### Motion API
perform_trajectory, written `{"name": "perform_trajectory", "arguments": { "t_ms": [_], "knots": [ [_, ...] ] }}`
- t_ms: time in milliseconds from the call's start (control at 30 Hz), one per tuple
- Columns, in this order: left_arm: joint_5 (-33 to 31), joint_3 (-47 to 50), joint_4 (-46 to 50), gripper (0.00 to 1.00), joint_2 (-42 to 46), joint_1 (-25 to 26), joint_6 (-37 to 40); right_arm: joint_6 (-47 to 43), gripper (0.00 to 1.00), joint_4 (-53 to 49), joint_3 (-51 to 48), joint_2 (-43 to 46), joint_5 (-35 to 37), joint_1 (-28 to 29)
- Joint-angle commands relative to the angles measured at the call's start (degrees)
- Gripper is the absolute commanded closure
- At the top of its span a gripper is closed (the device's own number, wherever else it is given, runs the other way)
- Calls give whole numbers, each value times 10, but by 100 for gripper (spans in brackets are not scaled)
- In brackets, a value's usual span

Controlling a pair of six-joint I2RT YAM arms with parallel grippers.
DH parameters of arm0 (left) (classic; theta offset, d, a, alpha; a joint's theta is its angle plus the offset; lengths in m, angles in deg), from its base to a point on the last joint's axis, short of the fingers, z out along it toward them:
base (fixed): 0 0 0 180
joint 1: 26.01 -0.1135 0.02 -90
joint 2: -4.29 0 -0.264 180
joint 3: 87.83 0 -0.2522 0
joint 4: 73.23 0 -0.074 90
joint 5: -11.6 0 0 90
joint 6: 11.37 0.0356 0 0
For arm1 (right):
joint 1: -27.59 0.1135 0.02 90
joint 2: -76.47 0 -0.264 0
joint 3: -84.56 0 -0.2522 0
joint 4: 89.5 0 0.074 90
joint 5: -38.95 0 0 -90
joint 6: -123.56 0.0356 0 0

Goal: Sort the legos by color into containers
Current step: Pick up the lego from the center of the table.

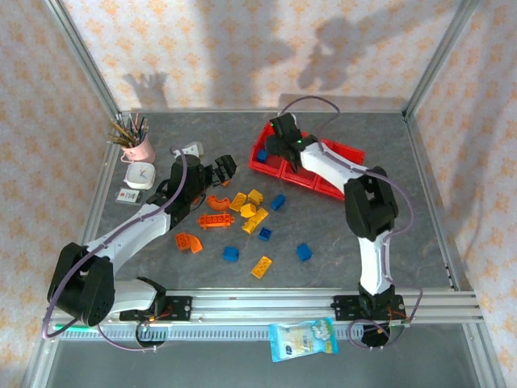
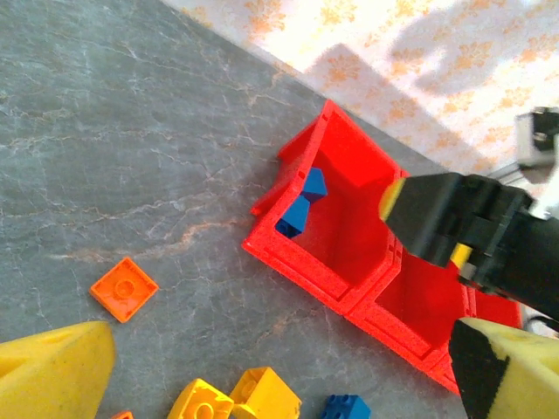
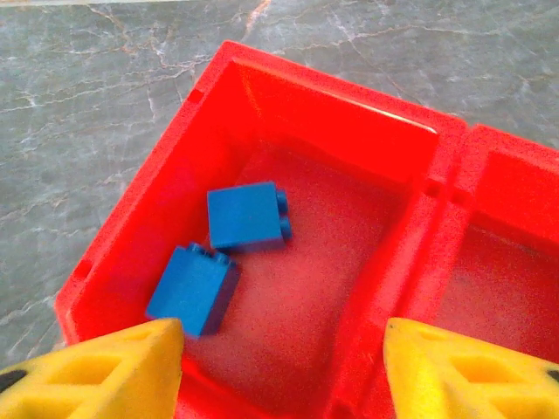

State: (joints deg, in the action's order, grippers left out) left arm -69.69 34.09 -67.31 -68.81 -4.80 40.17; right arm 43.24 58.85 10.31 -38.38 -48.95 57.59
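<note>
top external: loose legos (image 1: 250, 214) lay on the grey table (image 1: 436, 210) beside the left gripper (image 1: 218, 171). the right gripper (image 1: 284, 147) hung over the left end of the red containers (image 1: 343, 151).
left wrist: the left jaws stood apart and empty above the table. an orange plate (image 2: 124, 288) lay near the containers.
right wrist: the right jaws stood apart and empty over two blue bricks (image 3: 246, 216) lying in the end bin (image 3: 262, 96).

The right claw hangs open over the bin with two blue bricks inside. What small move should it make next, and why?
Probably lift the right claw clear of the end bin and swing it toward the nearest loose blue brick on the table. The claw is open and holds nothing, two blue bricks already lie in that bin, and more blue ones wait outside.
</note>
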Motion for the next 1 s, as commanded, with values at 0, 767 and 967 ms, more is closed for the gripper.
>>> {"name": "perform_trajectory", "arguments": {
  "t_ms": [0,767,967],
  "knots": [
    [23,1,17,1,22,-6,14,22,35,9,-56,82,-1,13],
    [-1,104,-25,1,72,57,-19,308,16,144,-404,228,41,103],
    [-14,115,-35,1,71,60,-30,324,14,172,-385,180,39,108]
  ]
}}
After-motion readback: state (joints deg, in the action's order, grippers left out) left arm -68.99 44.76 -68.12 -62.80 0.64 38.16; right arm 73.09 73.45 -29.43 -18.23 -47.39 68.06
